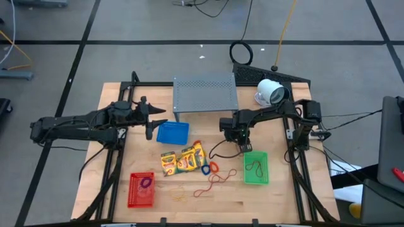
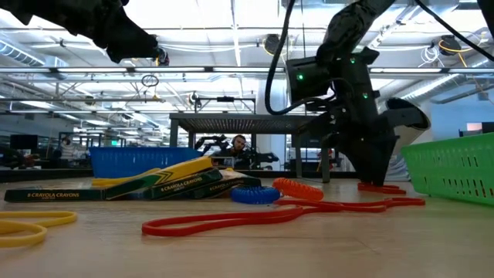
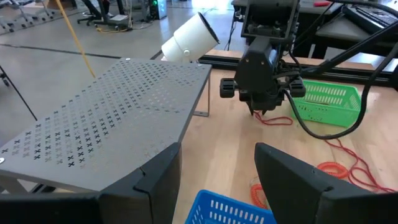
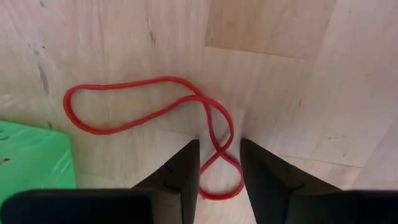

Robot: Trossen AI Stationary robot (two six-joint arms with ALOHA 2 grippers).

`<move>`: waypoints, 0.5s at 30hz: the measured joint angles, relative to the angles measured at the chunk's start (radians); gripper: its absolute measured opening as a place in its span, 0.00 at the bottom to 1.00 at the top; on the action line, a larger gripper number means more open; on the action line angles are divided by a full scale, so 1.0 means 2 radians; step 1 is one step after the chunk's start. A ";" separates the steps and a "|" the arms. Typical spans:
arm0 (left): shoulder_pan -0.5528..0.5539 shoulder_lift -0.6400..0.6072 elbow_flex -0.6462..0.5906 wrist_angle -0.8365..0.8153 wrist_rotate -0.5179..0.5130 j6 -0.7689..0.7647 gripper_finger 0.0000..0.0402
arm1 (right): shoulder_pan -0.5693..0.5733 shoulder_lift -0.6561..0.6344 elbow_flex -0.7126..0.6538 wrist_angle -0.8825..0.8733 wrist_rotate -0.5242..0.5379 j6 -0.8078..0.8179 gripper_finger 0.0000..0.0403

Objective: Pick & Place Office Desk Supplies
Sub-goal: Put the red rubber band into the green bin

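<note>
R gripper (image 4: 219, 163) straddles red rubber band (image 4: 149, 102) at green basket's (image 4: 31, 155) 11 o'clock, not clenched; L gripper (image 3: 217, 174) open, empty.

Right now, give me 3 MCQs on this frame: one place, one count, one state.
1. The right gripper is over:
A. a red rubber band
B. the blue basket
C. the crayon packs

2. How many plastic baskets are on the table?
A. one
B. two
C. three

3. The red basket holds:
A. nothing
B. a purple rubber band
C. a crayon pack

Answers:
1 A, the right wrist view shows the red rubber band between its fingers.
2 C, blue basket, red basket, green basket.
3 B, a purple rubber band lies inside.
</note>
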 joint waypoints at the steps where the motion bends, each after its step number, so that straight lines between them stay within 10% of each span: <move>1: 0.000 0.000 0.000 0.000 0.000 0.000 0.53 | 0.000 0.000 -0.003 0.007 0.000 0.000 0.26; 15: 0.000 0.000 0.000 0.000 -0.002 -0.008 0.53 | -0.001 -0.001 -0.017 0.032 0.004 0.035 0.02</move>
